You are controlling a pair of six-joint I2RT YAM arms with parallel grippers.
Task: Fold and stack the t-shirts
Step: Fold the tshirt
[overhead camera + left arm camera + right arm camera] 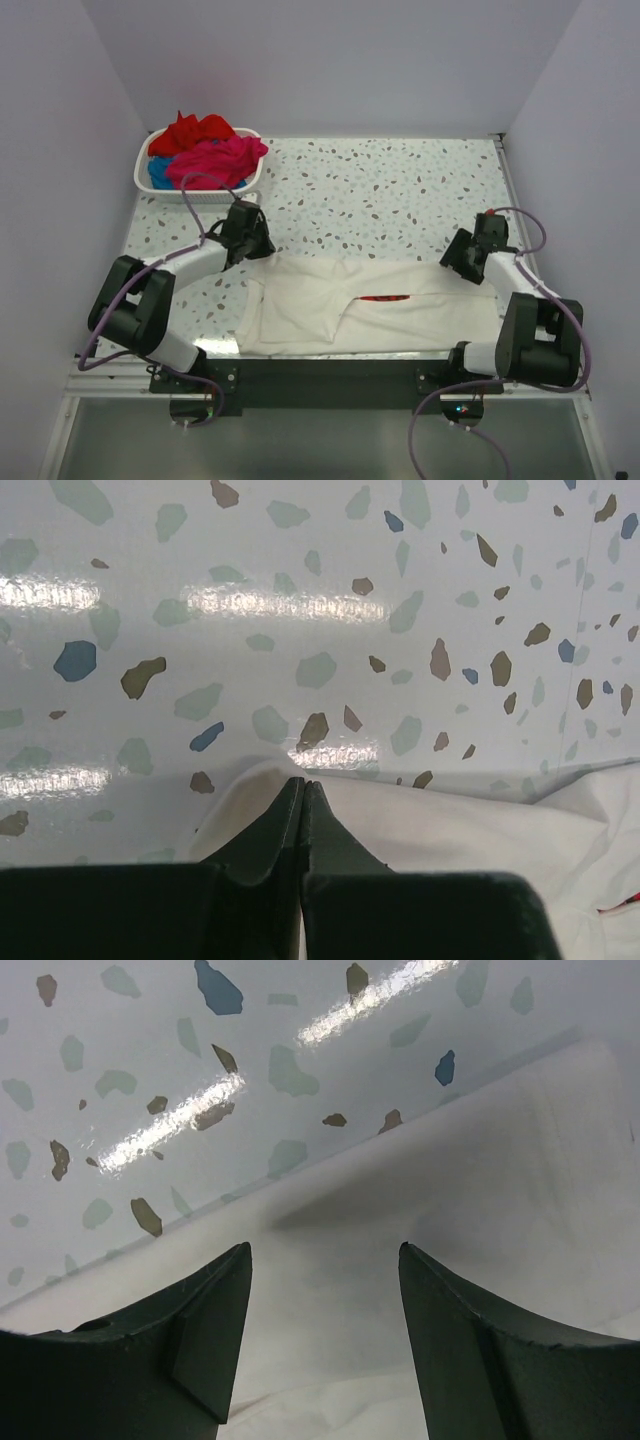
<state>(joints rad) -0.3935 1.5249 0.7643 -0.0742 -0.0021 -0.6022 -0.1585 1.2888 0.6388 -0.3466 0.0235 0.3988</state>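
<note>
The place reads as a robotics lab's test cell, not a home: plain pale walls box in a glossy speckled table on three sides, and two arms trailing purple cables are bolted to a black base plate on a metal frame. Out beyond the closed jaws of the left gripper stands a white basket heaped with coloured t-shirts. A white t-shirt lies spread from those jaws across to the parted jaws of the right gripper.
</note>
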